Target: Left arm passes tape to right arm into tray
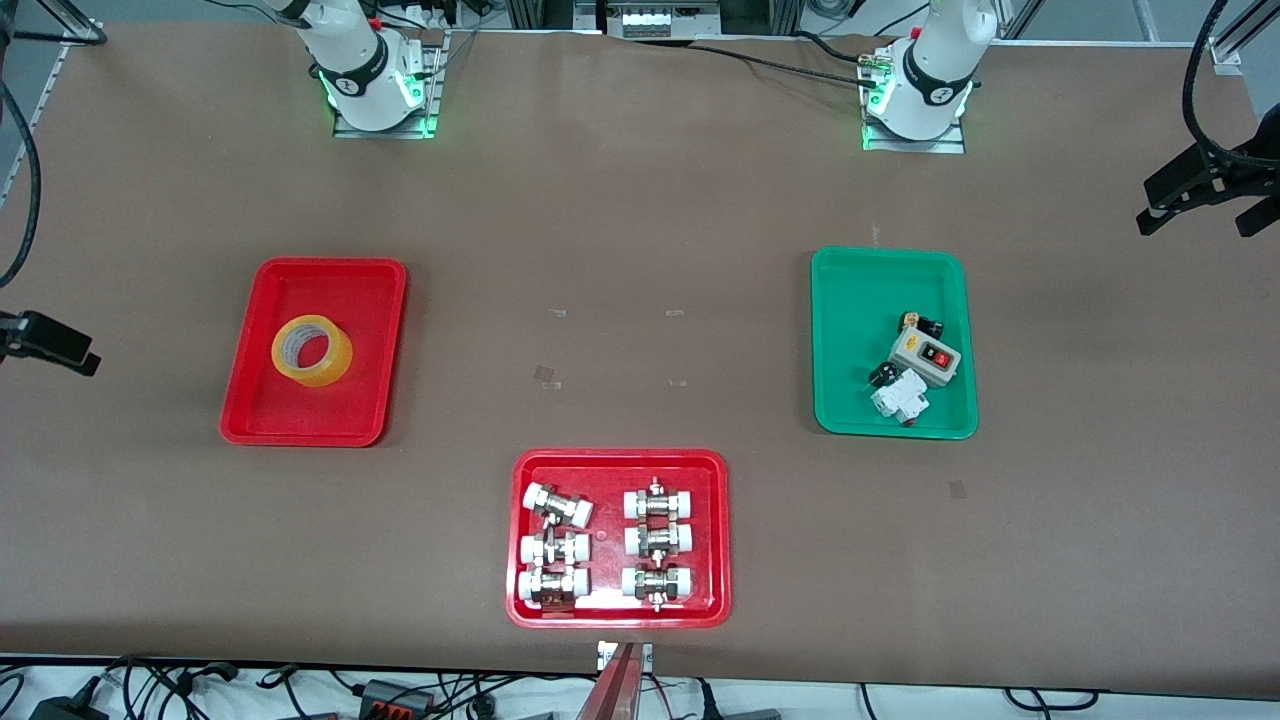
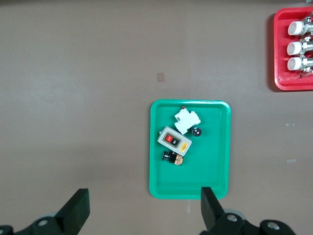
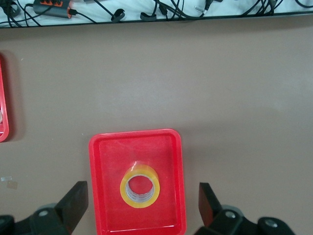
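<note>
The tape [image 1: 312,350] lies flat, core opening upward, inside the plain red tray [image 1: 372,345] toward the right arm's end of the brown surface [image 1: 620,240]; the roll sits near the tray's middle, clear of the rim on every side, and nothing else is in that tray; the right wrist view shows the same roll [image 3: 140,186] resting on the tray floor [image 3: 107,196].

The right end effector [image 3: 142,203] hangs high over that tray, its two black fingers [image 3: 76,200] spread wide apart with nothing between them, released; the tape lies far below it, untouched.

The left end effector [image 2: 144,210] hangs high over the green tray [image 2: 215,147], fingers [image 2: 78,208] likewise spread wide and empty.

The green tray [image 1: 850,300] sits toward the left arm's end of the surface; it holds a grey switch box [image 1: 924,356] with a red and a black button, a white breaker [image 1: 898,398] just beside it nearer the front camera, and small black parts [image 1: 921,322] clustered close by; all are gathered in one half of the tray, the other half bare.

A second red tray [image 1: 718,540], nearest the front camera and between the other two, holds six metal pipe fittings [image 1: 657,545] with white ends, laid in two columns of three.
</note>
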Controlling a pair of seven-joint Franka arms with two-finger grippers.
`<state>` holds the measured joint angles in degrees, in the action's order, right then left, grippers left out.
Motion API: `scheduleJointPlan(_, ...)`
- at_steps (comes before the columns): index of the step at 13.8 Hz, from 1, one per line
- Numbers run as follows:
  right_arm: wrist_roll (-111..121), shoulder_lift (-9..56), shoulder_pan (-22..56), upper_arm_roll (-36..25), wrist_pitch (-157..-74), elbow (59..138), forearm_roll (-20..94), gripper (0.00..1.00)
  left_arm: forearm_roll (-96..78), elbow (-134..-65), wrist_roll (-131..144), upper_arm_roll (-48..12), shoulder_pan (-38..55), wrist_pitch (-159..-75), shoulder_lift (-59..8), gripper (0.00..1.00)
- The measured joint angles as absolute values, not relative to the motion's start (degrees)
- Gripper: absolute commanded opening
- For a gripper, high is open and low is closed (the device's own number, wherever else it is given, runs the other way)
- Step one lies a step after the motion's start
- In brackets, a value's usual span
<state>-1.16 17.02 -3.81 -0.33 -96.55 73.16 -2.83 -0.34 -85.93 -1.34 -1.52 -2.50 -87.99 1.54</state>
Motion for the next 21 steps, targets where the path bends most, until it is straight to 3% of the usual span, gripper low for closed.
scheduleJointPlan(5, 0.29, 11.68, -3.63, -0.3, -96.63, 80.3, -2.83, 1.0, -0.34, -85.88, -1.35, -1.52, -2.5, -87.99, 1.61, 1.0)
scheduleJointPlan(13, 1.17, 0.09, -3.6, -0.25, -100.93, 98.5, -1.31, 1.0, -0.34, -85.74, -1.36, -1.87, -2.44, -87.98, 1.67, 1.0)
scheduleJointPlan(21, 2.4, -0.6, -3.62, -0.28, -100.94, 99.67, -1.31, 1.0, -0.34, -85.73, -1.36, -1.88, -2.44, -87.92, 1.67, 1.0)
